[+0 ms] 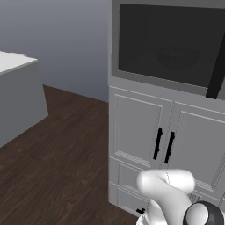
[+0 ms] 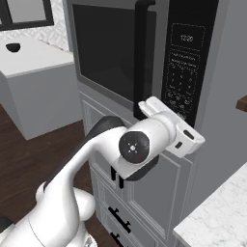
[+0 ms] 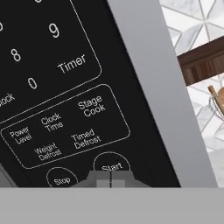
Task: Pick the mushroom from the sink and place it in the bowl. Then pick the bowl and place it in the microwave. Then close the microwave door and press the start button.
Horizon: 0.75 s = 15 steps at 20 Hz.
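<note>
Dark wood plank flooring point(image 1: 57, 149) spreads under a tall grey cabinet column point(image 1: 140, 132) with panelled doors and black bar handles, and into that column is built the large grey microwave point(image 2: 144, 53). Off to the side stands a pale grey island counter point(image 2: 34, 72) with a small dark object on its top, too small to identify. At the lower right of the right base view a white marble countertop point(image 2: 217, 212) cuts in. The microwave door point(image 1: 169, 41), a big panel of near-black glass in a grey frame, sits shut and flush with the front, its black vertical handle point(image 2: 141, 53) running down its edge beside the black control panel point(image 2: 185, 58). Through the glass in the left base view a faint round shape shows, which looks like the bowl point(image 1: 178, 57), though it is too dim to be sure. The mushroom cannot be made out behind the glass. The white robot arm point(image 2: 91, 164) reaches up from the base toward the lower part of the control panel. In the hand view the two dark finger tips of the gripper point(image 3: 111, 179) are clenched together with nothing between them, and they sit right at the round "Start" button point(image 3: 111, 164), touching or just short of it. The "Stop" button point(image 3: 62, 178) lies just beside it.
</note>
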Tool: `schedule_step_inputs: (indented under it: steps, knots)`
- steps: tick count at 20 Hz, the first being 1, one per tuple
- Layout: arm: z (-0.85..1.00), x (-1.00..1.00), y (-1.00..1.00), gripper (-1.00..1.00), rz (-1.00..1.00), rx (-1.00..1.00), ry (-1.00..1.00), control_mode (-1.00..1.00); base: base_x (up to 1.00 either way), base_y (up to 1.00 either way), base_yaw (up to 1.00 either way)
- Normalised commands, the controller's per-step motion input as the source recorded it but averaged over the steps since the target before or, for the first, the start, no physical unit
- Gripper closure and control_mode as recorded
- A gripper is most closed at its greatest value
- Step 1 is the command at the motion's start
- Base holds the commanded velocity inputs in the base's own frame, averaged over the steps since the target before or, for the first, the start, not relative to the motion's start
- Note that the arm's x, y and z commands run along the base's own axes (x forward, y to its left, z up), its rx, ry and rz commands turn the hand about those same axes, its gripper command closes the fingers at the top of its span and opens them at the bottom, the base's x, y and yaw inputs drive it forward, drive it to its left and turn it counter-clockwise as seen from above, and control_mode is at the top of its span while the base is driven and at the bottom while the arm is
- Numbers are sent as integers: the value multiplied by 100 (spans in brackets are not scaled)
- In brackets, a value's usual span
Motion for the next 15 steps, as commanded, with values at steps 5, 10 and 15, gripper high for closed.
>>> schedule_step_inputs:
  steps: [5,10,15]
  knots:
    - [-1,65,-15,100,0,1,8,-100,0,0,0]
    - [-3,3,0,100,0,0,-1,-100,0,0,0]
    - [0,-94,16,100,0,2,-27,-100,0,0,0]
